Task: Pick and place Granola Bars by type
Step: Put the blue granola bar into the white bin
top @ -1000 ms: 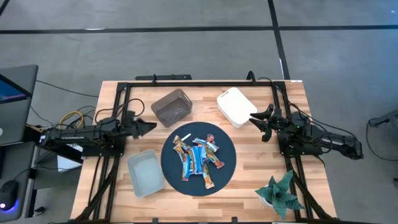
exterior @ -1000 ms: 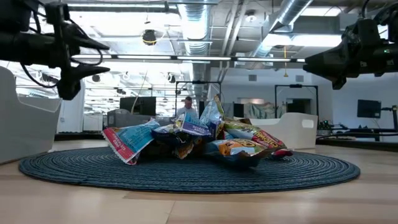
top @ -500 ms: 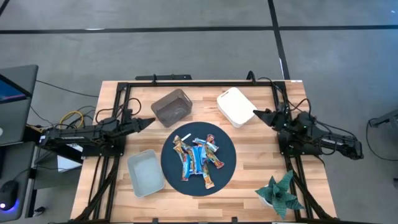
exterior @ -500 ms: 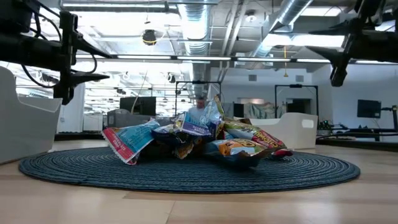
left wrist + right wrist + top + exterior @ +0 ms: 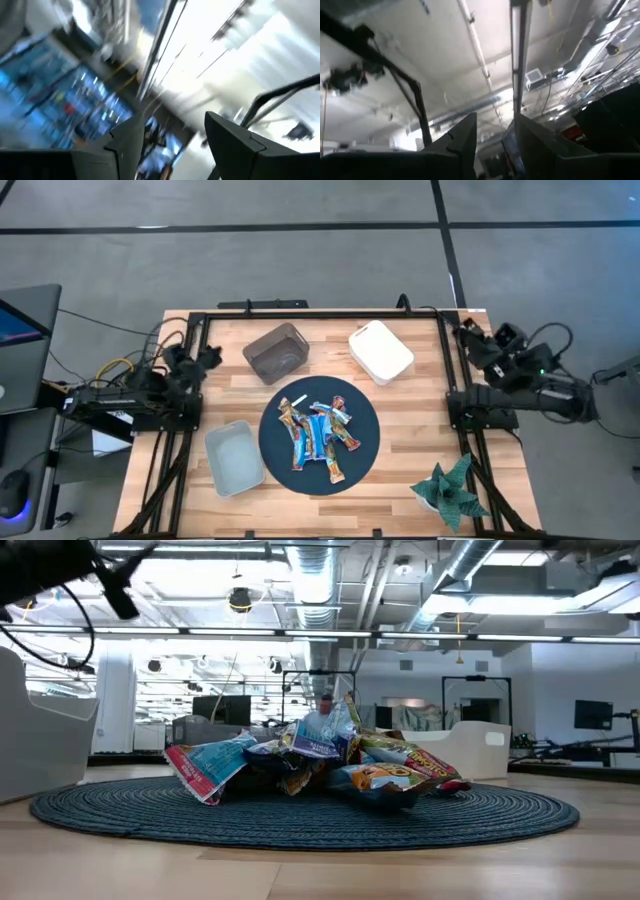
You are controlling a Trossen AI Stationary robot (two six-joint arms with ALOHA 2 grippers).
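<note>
The granola bars (image 5: pixel 318 435) lie in a loose pile on a round dark blue woven mat (image 5: pixel 275 442) at the table's middle. Their wrappers are blue, orange-brown, red and white. The pile also shows in the low view (image 5: pixel 320 765). A thin white stick (image 5: pixel 290 402) lies at the pile's far left. My left gripper (image 5: pixel 205 360) is at the table's left edge, raised, tipped upward and open (image 5: pixel 172 150). My right gripper (image 5: pixel 470 338) is at the table's far right edge, also tipped upward and open (image 5: pixel 495 145). Both are empty and far from the bars.
A grey bin (image 5: pixel 273 352) and a white bin (image 5: pixel 380 352) stand beyond the mat. A pale blue-grey tray (image 5: pixel 233 456) stands at the mat's near left. A green paper plant (image 5: pixel 447 490) stands at the near right corner. A black frame (image 5: pixel 320 313) runs around the table.
Both arms have drawn back from the middle, the left toward the table's left edge and the right toward the right and far edge. Both grippers have risen and tipped upward, and have mostly left the low view. The bars have not moved.
</note>
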